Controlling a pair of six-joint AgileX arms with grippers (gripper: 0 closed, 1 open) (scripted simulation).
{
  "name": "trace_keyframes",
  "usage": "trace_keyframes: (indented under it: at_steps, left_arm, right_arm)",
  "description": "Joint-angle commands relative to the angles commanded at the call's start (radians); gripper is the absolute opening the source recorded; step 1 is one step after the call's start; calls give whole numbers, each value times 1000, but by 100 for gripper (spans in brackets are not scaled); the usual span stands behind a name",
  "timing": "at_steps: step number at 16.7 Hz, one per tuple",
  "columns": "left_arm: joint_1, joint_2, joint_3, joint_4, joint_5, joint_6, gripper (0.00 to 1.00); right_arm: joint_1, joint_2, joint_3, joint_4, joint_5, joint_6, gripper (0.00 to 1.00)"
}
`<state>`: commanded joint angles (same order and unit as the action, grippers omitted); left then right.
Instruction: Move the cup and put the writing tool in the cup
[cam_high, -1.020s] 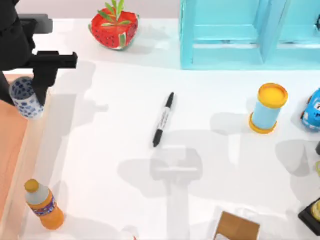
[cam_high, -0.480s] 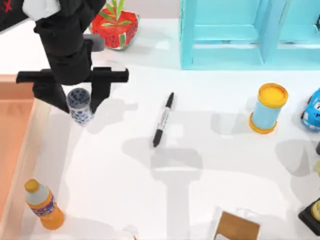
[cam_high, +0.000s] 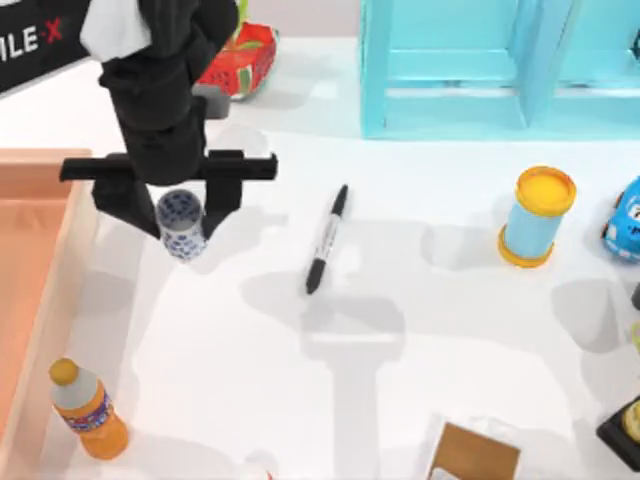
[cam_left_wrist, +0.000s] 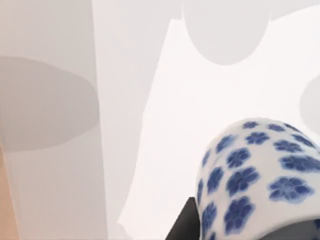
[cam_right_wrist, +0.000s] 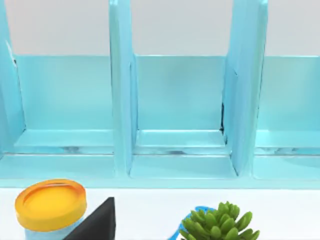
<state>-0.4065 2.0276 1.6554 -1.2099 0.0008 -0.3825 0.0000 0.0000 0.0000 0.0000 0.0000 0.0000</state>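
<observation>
The cup (cam_high: 183, 224), small and white with blue flowers, hangs above the table's left part, and my left gripper (cam_high: 180, 212) is shut on it. Its patterned side (cam_left_wrist: 260, 180) looms close in the left wrist view over bare white table. The writing tool (cam_high: 326, 239), a slim black marker with a white band, lies flat near the table's middle, to the right of the cup and apart from it. My right arm is parked off the table; one dark finger (cam_right_wrist: 97, 222) of its gripper shows in the right wrist view.
A wooden tray (cam_high: 40, 290) lines the left edge. An orange bottle (cam_high: 88, 410) stands front left, a strawberry pot (cam_high: 245, 55) at the back, a cyan shelf (cam_high: 500, 65) back right. A light-blue cylinder with yellow rims (cam_high: 538, 216) and a toy car (cam_high: 625, 220) sit right.
My left gripper has carried the cup from over the wooden tray at the left edge rightward, out over the white table and closer to the marker. The marker has not moved.
</observation>
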Motion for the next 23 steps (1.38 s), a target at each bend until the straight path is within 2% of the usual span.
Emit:
trace_keyframes:
  at_steps: [5, 9, 22, 23]
  left_arm:
    - [-2, 25, -101, 137, 0, 1, 0]
    - [-3, 33, -113, 149, 0, 0, 0]
    - [-3, 33, -113, 149, 0, 0, 98]
    - [-3, 33, -113, 149, 0, 0, 100]
  right_arm:
    - [0, 0, 0, 0, 0, 0, 100]
    - [0, 0, 0, 0, 0, 0, 100]
    - [0, 0, 0, 0, 0, 0, 100]
    - [0, 0, 0, 0, 0, 0, 100]
